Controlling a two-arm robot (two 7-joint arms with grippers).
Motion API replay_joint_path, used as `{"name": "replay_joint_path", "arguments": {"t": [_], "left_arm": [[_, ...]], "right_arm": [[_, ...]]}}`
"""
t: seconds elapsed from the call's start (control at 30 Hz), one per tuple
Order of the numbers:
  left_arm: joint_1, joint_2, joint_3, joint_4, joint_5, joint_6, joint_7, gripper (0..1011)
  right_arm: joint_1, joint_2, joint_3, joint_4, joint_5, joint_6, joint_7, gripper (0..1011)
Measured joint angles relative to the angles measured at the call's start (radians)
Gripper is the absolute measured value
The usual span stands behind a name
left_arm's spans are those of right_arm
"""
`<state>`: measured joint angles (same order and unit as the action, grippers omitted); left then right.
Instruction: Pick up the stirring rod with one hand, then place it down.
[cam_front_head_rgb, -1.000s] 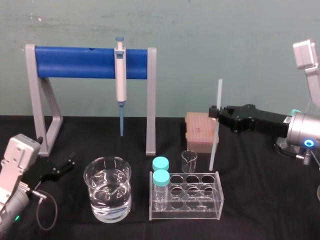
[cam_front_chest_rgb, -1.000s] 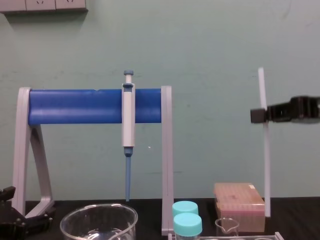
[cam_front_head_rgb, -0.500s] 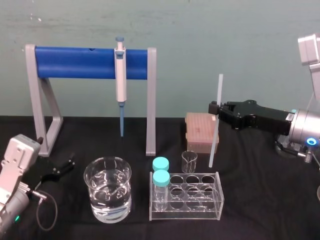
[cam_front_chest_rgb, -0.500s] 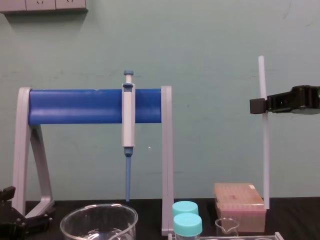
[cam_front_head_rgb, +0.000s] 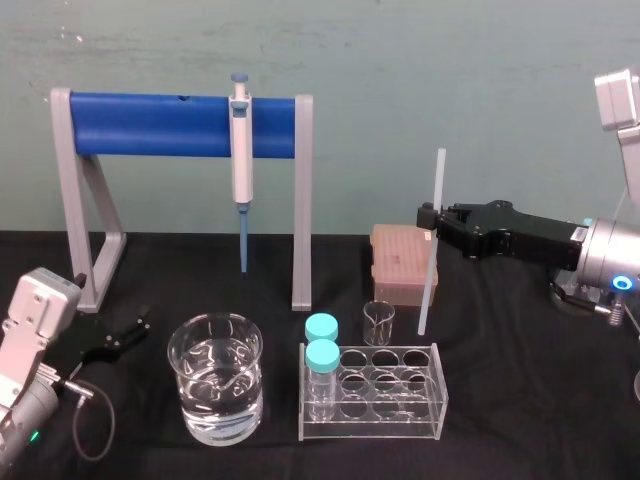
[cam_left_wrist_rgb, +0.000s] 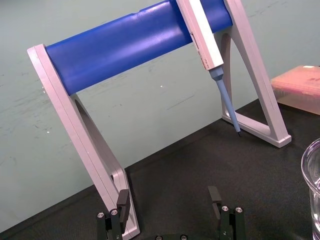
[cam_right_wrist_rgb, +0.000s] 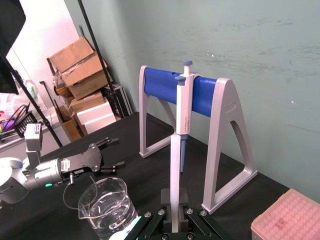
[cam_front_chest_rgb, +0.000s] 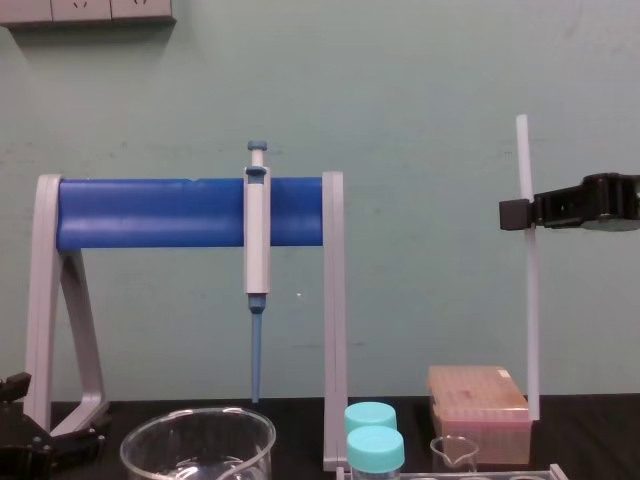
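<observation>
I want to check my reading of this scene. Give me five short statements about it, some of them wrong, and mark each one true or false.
1. The right gripper holds the stirring rod upright. True.
2. The pipette lies flat on the table. False: it hangs on the blue stand.
3. The left gripper is shut on the large beaker. False: it is open and sits on the table, to the beaker's left.
4. Two teal-capped vials stand in the clear rack. True.
5. The large beaker is empty. False: it holds clear liquid.
</observation>
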<state>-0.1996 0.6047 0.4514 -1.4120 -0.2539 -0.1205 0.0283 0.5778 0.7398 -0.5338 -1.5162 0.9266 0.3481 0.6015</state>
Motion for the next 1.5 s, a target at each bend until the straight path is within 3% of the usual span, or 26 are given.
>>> {"name": "replay_joint_path", "arguments": {"t": [1.5], "left_arm": [[0.0,0.0,0.0,0.0,0.0,0.0,0.0,1005]], "right_arm": [[0.0,-0.001,0.0,0.002,-0.001,0.001,0.001,72]]}}
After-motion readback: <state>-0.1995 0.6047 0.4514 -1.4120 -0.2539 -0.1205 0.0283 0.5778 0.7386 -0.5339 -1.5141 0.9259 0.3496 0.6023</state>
